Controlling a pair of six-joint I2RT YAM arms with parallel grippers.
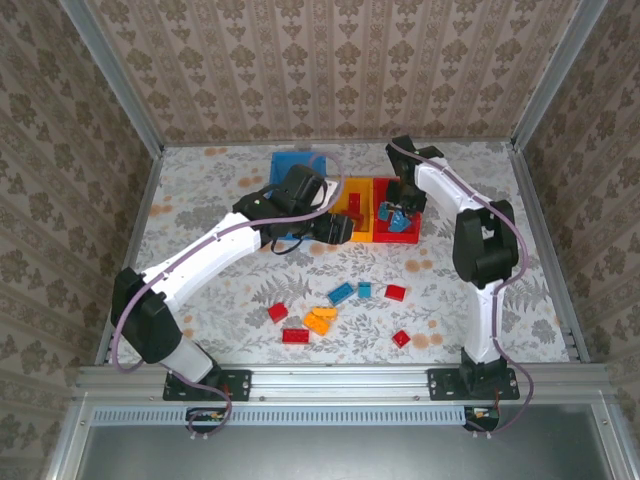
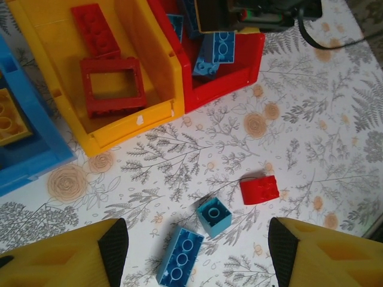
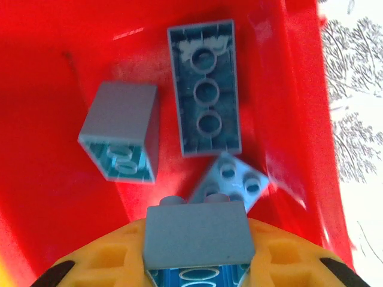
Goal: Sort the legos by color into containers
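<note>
Far left is the blue bin (image 2: 24, 161), with a yellow brick (image 2: 9, 116) sitting in it. The left gripper (image 2: 196, 242) hangs over the table (image 2: 311, 119) on the near side of the bins. Its jaws are spread wide and there's nothing between them.

Below it there are loose legos: a dark blue brick (image 2: 179, 263), a light blue brick (image 2: 214, 216) just beside that, and a red brick (image 2: 260, 189) off to the right.

Right next to the blue bin is the yellow bin (image 2: 128, 128), and it's got a flat red brick (image 2: 96, 30) and a red frame (image 2: 114, 86) in it. The red bin (image 2: 224, 86) is pressed up against its right side.

The right gripper (image 3: 197, 251) is over the red bin, letting go of a blue brick. Three more blue ones lie on the bin floor under it:
- a tall brick (image 3: 122, 128) tipped on its side at the left
- a long brick (image 3: 204, 95) lying underside up
- a small brick (image 3: 230, 179) studs up, near the right wall

From the top view, closer to the arm bases, there's a red square (image 1: 278, 312), a red plate (image 1: 295, 336), an orange brick (image 1: 320, 320) and a stray red (image 1: 401, 338), all loose on the table.
</note>
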